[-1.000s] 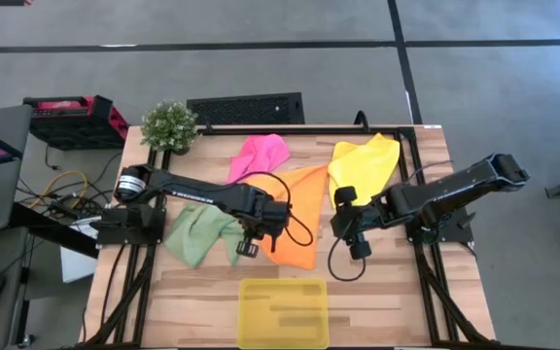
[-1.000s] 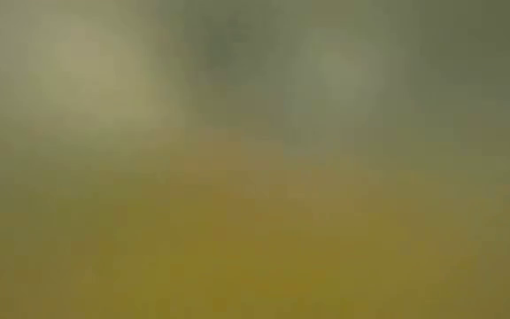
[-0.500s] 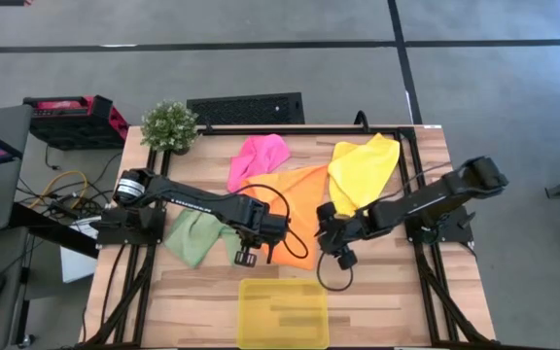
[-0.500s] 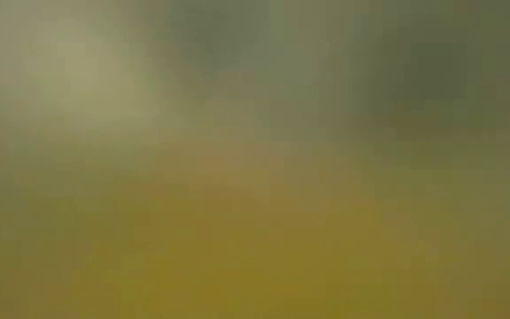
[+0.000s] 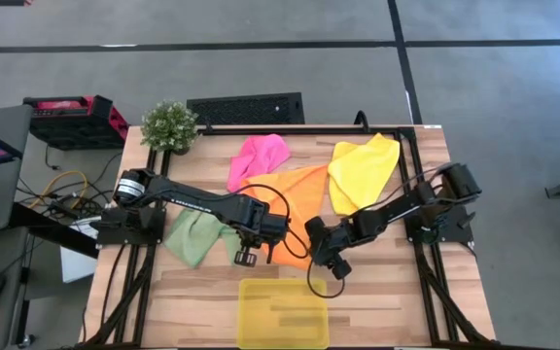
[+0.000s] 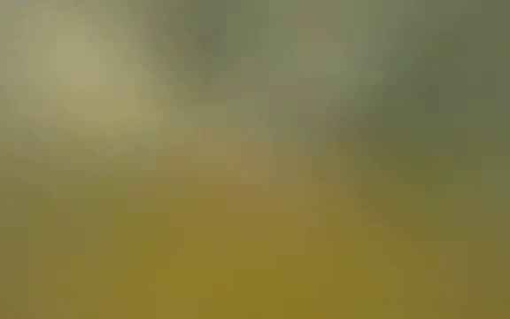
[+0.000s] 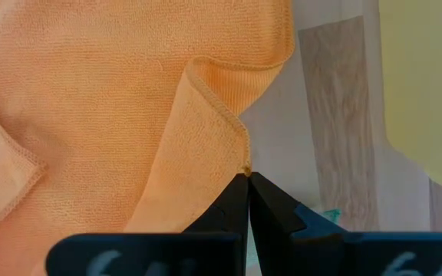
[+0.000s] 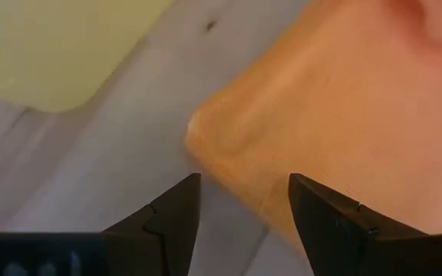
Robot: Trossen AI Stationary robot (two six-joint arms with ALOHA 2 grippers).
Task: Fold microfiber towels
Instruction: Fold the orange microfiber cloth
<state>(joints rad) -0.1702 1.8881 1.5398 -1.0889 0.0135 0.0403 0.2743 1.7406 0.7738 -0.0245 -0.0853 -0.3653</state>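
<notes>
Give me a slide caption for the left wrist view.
Left hand shut on a folded edge of the orange towel, above the wooden table.

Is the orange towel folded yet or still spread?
Mostly spread: the orange towel lies open on the table, only one edge turned over where the left gripper pinches its corner.

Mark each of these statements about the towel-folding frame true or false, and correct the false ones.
1. The left end effector is shut on an edge of the orange towel. True.
2. The right end effector is shut on the yellow towel. False: it is open, at a corner of the orange towel.
3. The pink towel lies in the yellow tray. False: it lies on the table, near the potted plant.
4. The green towel lies by the left arm. True.
</notes>
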